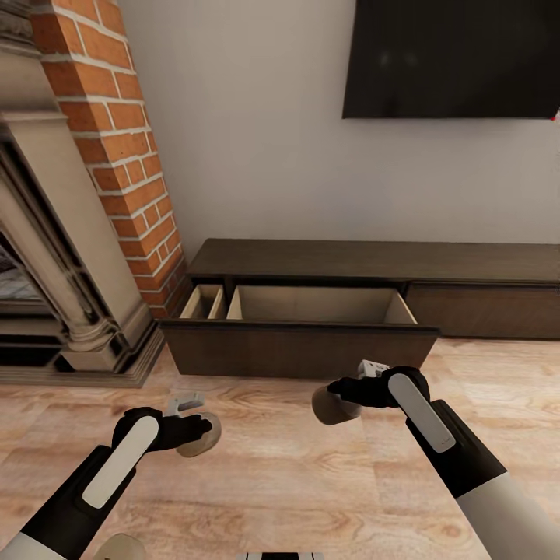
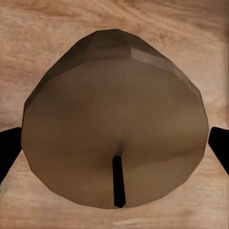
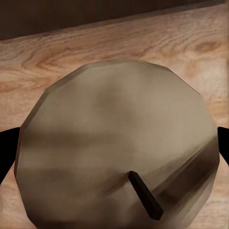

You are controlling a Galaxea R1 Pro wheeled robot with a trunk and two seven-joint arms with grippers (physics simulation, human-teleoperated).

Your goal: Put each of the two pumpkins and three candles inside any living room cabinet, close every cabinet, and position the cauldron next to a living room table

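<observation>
A stubby tan candle (image 1: 194, 445) with a black wick lies sideways in my left gripper (image 1: 204, 429), which is shut on it low over the plank floor. In the left wrist view this candle (image 2: 114, 119) sits between the two dark fingertips (image 2: 7, 148). My right gripper (image 1: 336, 387) is shut on a second tan candle (image 1: 330, 408), seen close in the right wrist view (image 3: 119, 143). It hovers just short of the cabinet (image 1: 373, 264), a long low dark-brown unit. The cabinet's wide drawer (image 1: 311, 307) stands pulled out, its pale tan inside bare.
A brick-and-stone fireplace (image 1: 85, 233) with a stepped base juts out at the left, touching the cabinet's end. A black TV (image 1: 451, 58) hangs on the wall above. Light wood floor (image 1: 311, 482) spreads between me and the drawer front (image 1: 299, 350).
</observation>
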